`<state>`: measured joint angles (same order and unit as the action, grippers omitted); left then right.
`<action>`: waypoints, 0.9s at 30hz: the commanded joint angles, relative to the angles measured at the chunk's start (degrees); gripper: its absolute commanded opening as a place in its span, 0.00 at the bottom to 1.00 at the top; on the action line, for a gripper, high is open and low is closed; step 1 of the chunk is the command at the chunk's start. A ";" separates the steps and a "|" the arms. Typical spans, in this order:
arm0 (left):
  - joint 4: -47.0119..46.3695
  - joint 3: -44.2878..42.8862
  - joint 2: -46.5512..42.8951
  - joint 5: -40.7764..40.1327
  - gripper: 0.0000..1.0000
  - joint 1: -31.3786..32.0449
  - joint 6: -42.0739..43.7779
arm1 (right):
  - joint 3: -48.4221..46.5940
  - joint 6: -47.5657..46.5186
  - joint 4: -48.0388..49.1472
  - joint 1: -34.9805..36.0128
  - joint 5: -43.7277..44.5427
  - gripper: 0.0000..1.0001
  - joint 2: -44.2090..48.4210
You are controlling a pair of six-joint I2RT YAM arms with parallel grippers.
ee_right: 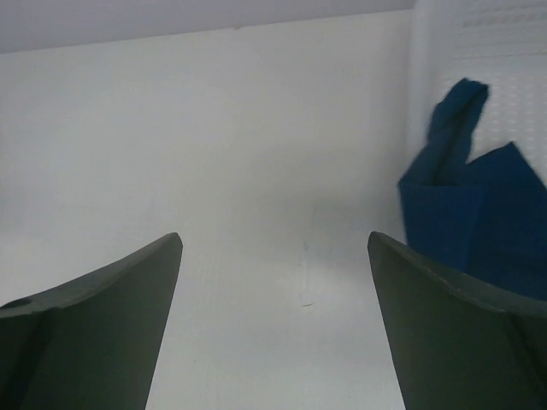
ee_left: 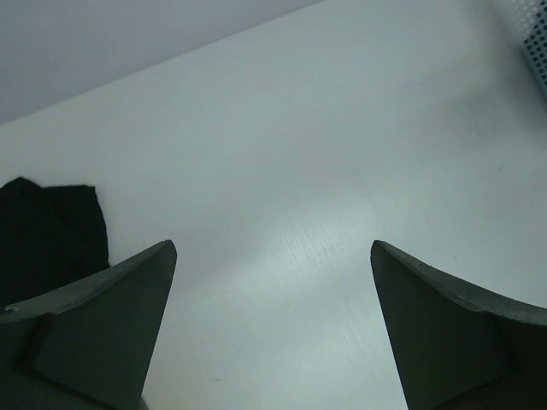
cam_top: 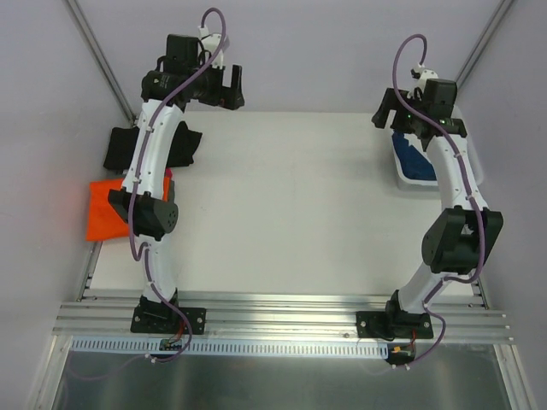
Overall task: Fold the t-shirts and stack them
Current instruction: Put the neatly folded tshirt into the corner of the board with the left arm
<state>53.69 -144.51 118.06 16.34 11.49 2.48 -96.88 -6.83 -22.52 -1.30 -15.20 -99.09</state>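
An orange-red t-shirt (cam_top: 104, 209) lies folded at the table's left edge. Behind it a black t-shirt (cam_top: 118, 149) lies partly under my left arm, and its corner (ee_left: 51, 235) shows in the left wrist view. A blue t-shirt (cam_top: 414, 161) sits crumpled in the white mesh basket (cam_top: 408, 182) at the back right, and it shows again (ee_right: 470, 213) in the right wrist view. My left gripper (cam_top: 224, 94) hangs open over bare table (ee_left: 273, 248) near the back. My right gripper (cam_top: 395, 115) is open and holds nothing (ee_right: 275, 241), just left of the basket.
The basket's mesh wall (ee_right: 513, 77) rises close to the right fingers, and its corner (ee_left: 534, 34) shows far off in the left wrist view. Grey walls close the back and sides. An aluminium rail (cam_top: 282, 320) carries both arm bases at the near edge.
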 commanded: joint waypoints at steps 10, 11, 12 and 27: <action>-9.75 4.23 1.72 3.97 0.92 6.80 1.56 | -0.07 -19.88 -2.70 -1.51 9.84 0.93 -4.36; -9.83 4.06 3.74 2.92 0.93 6.62 0.69 | 0.20 -20.85 -3.66 -1.51 9.23 0.93 -5.05; -10.53 4.06 4.63 3.78 0.93 6.36 -0.19 | -0.06 -21.29 -4.28 -1.51 7.83 0.96 -5.50; -13.35 6.08 8.41 2.74 0.94 2.75 -3.01 | -7.10 -18.85 -19.23 -3.01 18.96 0.97 -6.39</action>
<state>42.19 -136.29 127.98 19.33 13.43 -0.80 -102.00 -28.51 -39.35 -3.95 -3.25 -106.91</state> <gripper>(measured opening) 0.936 0.971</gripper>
